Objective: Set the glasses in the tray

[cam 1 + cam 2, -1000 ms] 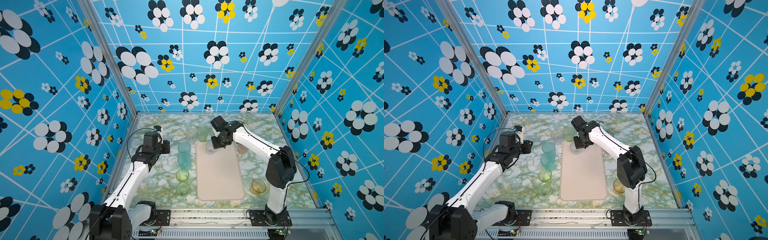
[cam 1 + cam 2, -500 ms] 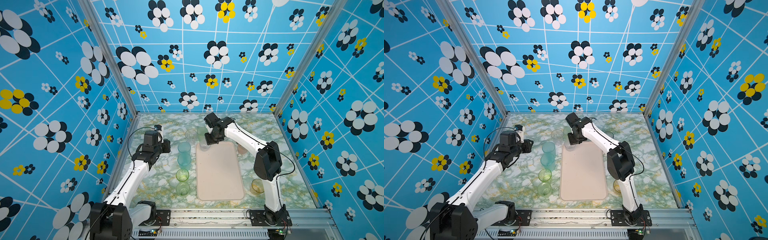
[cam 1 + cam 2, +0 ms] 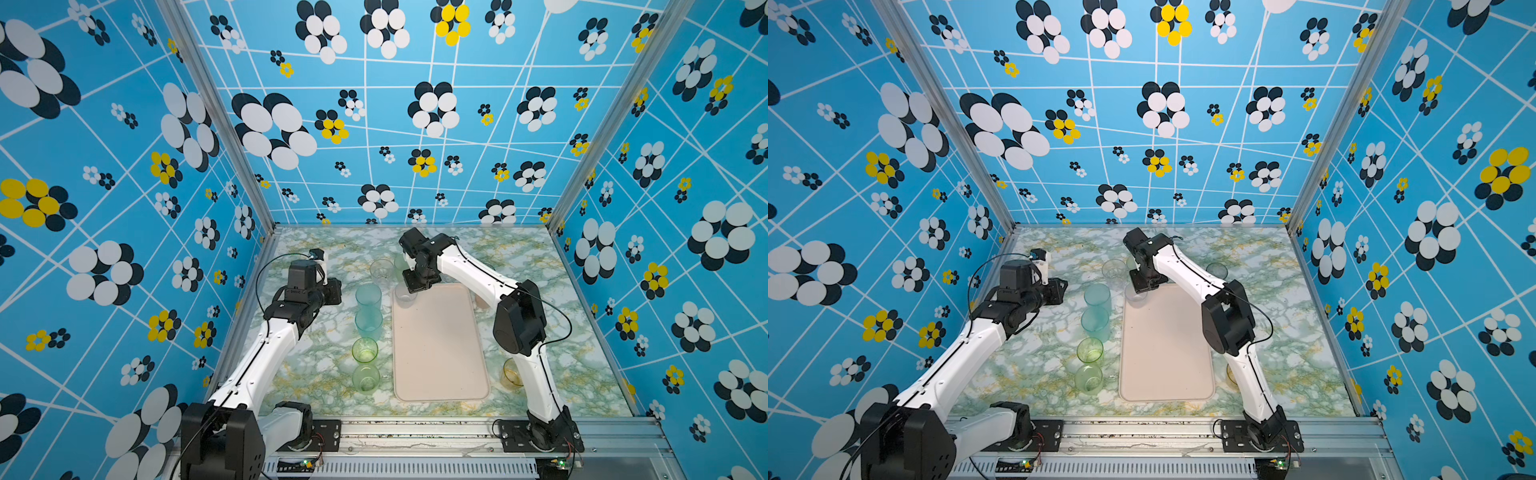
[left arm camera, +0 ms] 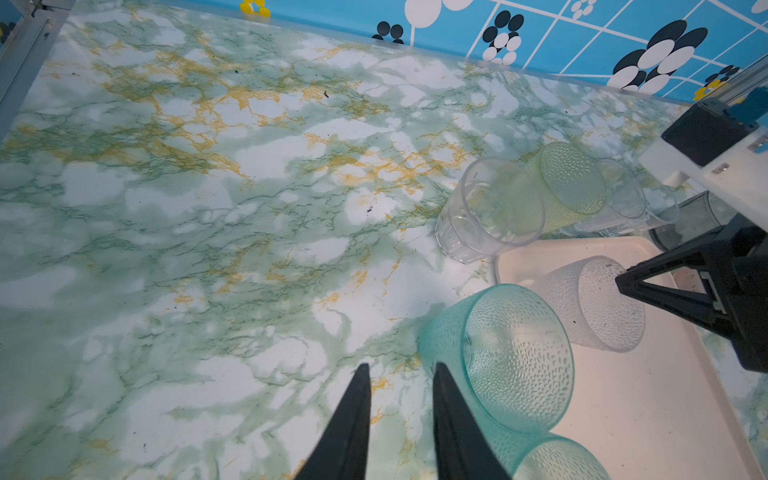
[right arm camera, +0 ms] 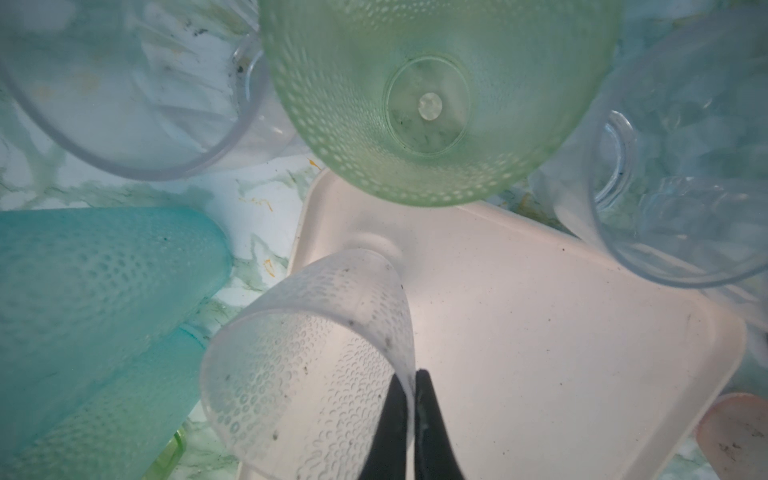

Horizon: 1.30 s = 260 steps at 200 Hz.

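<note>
The left claw (image 4: pixel 399 370) hangs over the marbled table (image 4: pixel 208 249), fingers slightly apart and empty, just beside a teal glass (image 4: pixel 511 357). A row of four glasses (image 3: pixel 365 350) stands left of the tray (image 3: pixel 440 353). The right claw (image 5: pixel 414 374) is pinched on the rim of a clear dimpled glass (image 5: pixel 307 353) at the tray's far left corner. An amber glass (image 3: pixel 510 374) stands right of the tray.

Twin high overviews; close wrist views, the left mostly on the table, the right on the tray (image 5: pixel 540 311).
</note>
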Motion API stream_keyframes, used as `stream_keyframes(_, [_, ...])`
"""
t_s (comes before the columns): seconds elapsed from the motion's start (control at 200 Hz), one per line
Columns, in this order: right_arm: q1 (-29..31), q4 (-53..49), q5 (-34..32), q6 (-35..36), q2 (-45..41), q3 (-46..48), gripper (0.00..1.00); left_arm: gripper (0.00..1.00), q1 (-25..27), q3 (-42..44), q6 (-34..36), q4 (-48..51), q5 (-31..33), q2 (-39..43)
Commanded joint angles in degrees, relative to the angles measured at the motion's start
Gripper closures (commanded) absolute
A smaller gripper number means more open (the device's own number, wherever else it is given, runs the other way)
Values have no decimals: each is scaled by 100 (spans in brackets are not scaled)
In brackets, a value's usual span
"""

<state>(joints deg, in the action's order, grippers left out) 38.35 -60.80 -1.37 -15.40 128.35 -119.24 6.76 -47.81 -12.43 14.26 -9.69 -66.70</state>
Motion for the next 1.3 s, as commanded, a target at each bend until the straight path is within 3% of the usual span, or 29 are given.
stream_keyframes(0.0, [15, -176, -12, 65, 161, -205, 99, 72, -9, -193, 83, 127, -77, -50])
stream_keyframes(0.45, [15, -47, 12, 20, 216, -240, 89, 71, -9, -220, 144, 264, -33, 3])
stream_keyframes(0.575, [6, -4, -3, -15, 175, -231, 80, 70, -11, -219, 153, 293, -24, 47])
stream_keyframes(0.77, [-97, 493, -29, -116, -568, 343, 72, 70, -9, -207, 162, 304, 1, 126])
stream_keyframes(1.02, [-662, 1316, -140, -289, -2029, 1679, 71, 70, 9, -207, 162, 311, -24, 179])
stream_keyframes(1.295, [-1453, 870, -451, -139, -1883, 1800, 73, 71, 226, -293, 170, 248, 230, 42])
